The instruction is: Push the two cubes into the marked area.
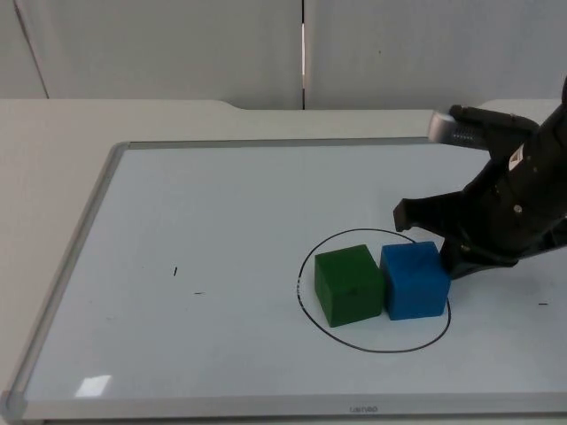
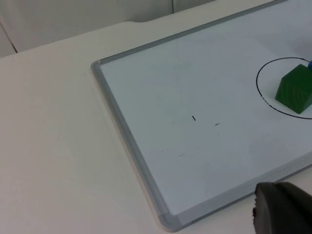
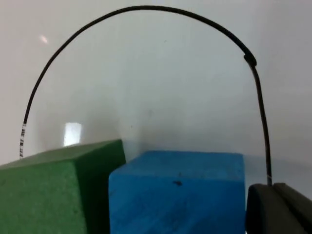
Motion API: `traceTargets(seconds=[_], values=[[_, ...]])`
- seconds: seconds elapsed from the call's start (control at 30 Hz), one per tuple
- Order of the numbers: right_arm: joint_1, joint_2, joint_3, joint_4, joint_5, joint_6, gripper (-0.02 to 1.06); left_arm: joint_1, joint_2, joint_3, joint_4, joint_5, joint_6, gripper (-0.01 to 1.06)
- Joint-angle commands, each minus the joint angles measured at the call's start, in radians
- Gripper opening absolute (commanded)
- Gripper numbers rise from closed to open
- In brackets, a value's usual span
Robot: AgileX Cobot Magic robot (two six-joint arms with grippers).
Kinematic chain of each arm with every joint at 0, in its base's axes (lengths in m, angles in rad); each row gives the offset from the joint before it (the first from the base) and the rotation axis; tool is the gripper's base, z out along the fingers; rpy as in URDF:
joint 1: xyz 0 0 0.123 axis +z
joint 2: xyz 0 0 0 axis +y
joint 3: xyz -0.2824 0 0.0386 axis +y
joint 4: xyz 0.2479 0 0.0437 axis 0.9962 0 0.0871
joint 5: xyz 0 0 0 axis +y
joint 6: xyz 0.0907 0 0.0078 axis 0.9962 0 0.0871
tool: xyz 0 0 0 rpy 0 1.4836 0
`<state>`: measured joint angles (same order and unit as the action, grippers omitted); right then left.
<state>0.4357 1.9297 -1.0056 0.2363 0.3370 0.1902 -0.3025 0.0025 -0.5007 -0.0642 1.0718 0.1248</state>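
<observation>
A green cube (image 1: 348, 285) and a blue cube (image 1: 414, 280) stand side by side, touching, inside a black circle (image 1: 372, 349) drawn on the whiteboard. The blue cube's right edge lies about at the circle's line. My right gripper (image 1: 448, 258) sits low, just right of and behind the blue cube, close against it. In the right wrist view the blue cube (image 3: 178, 190) and green cube (image 3: 53, 190) are very near, with the circle's line (image 3: 146, 8) arching beyond them. My left gripper (image 2: 282, 212) waits off the board's near-left corner, looking towards the green cube (image 2: 295, 90).
The whiteboard's grey frame (image 1: 87, 232) rims the work surface, which lies on the white table (image 1: 53, 150). Small pen marks (image 1: 175, 272) dot the board's left half. The grey partition wall (image 1: 177, 44) closes the back.
</observation>
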Motion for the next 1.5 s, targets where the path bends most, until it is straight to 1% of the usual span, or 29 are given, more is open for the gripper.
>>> traceTargets(seconds=[0.0, 0.2, 0.33, 0.43, 0.47, 0.5, 0.57, 0.63, 0.67, 0.73, 0.8, 0.83, 0.9, 0.93, 0.97, 1.1, 1.13, 1.27, 1.3, 1.37, 1.47], values=[[0.007, 0.000, 0.002, 0.011, -0.011, 0.004, 0.00, 0.003, -0.003, 0.004, 0.003, 0.004, 0.002, 0.00], [0.007, 0.000, 0.002, 0.012, -0.009, 0.004, 0.00, 0.003, -0.003, 0.004, 0.003, 0.004, 0.002, 0.00], [0.007, 0.000, 0.002, -0.006, -0.010, 0.000, 0.00, 0.003, -0.003, 0.004, 0.003, 0.004, 0.002, 0.00], [-0.013, -0.037, 0.000, -0.100, 0.016, 0.000, 0.00, 0.003, -0.003, 0.004, 0.003, 0.004, 0.002, 0.00], [-0.025, -0.060, 0.000, -0.122, 0.036, 0.000, 0.00, 0.003, -0.003, 0.004, 0.003, 0.004, 0.002, 0.00], [-0.025, -0.060, 0.000, -0.122, 0.036, 0.000, 0.00, 0.003, -0.003, 0.004, 0.003, 0.004, 0.002, 0.00], [-0.053, -0.119, 0.000, -0.171, 0.075, 0.000, 0.00, 0.003, -0.003, 0.004, 0.003, 0.004, 0.002, 0.00], [-0.072, -0.201, 0.000, -0.243, 0.100, 0.000, 0.00, 0.003, -0.003, 0.004, 0.003, 0.004, 0.002, 0.00], [-0.072, -0.201, 0.000, -0.243, 0.100, 0.000, 0.00, 0.003, -0.003, 0.004, 0.003, 0.004, 0.002, 0.00], [-0.086, -0.288, 0.000, -0.286, 0.112, 0.000, 0.00, 0.003, -0.003, 0.004, 0.003, 0.004, 0.002, 0.00], [-0.089, -0.380, 0.000, -0.308, 0.114, 0.000, 0.00, 0.003, -0.003, 0.004, 0.003, 0.004, 0.002, 0.00], [-0.089, -0.380, 0.000, -0.308, 0.114, 0.000, 0.00, 0.003, -0.003, 0.004, 0.003, 0.004, 0.002, 0.00], [-0.086, -0.505, 0.000, -0.312, 0.129, -0.007, 0.00, 0.003, -0.003, 0.004, 0.003, 0.004, 0.002, 0.00], [-0.086, -0.546, 0.000, -0.312, 0.138, -0.007, 0.00, 0.003, -0.003, 0.004, 0.003, 0.004, 0.002, 0.00], [-0.086, -0.546, 0.000, -0.312, 0.138, -0.007, 0.00, 0.003, -0.003, 0.004, 0.003, 0.004, 0.002, 0.00], [-0.086, -0.726, 0.000, -0.312, 0.214, -0.019, 0.00, 0.003, -0.003, 0.004, 0.003, 0.004, 0.002, 0.00], [-0.086, -0.726, 0.000, -0.312, 0.214, -0.019, 0.00, 0.003, -0.003, 0.004, 0.003, 0.004, 0.002, 0.00], [-0.086, -0.903, 0.000, -0.312, 0.338, -0.038, 0.00, 0.003, -0.003, 0.004, 0.003, 0.004, 0.002, 0.00], [-0.086, -0.903, 0.000, -0.312, 0.338, -0.038, 0.00, 0.003, -0.003, 0.004, 0.003, 0.004, 0.002, 0.00], [-0.086, -0.973, 0.000, -0.311, 0.394, -0.049, 0.00, 0.003, -0.003, 0.004, 0.005, 0.004, 0.002, 0.00], [-0.086, -1.035, 0.004, -0.311, 0.430, -0.049, 0.00, 0.003, -0.003, 0.004, 0.005, 0.004, 0.002, 0.00]])
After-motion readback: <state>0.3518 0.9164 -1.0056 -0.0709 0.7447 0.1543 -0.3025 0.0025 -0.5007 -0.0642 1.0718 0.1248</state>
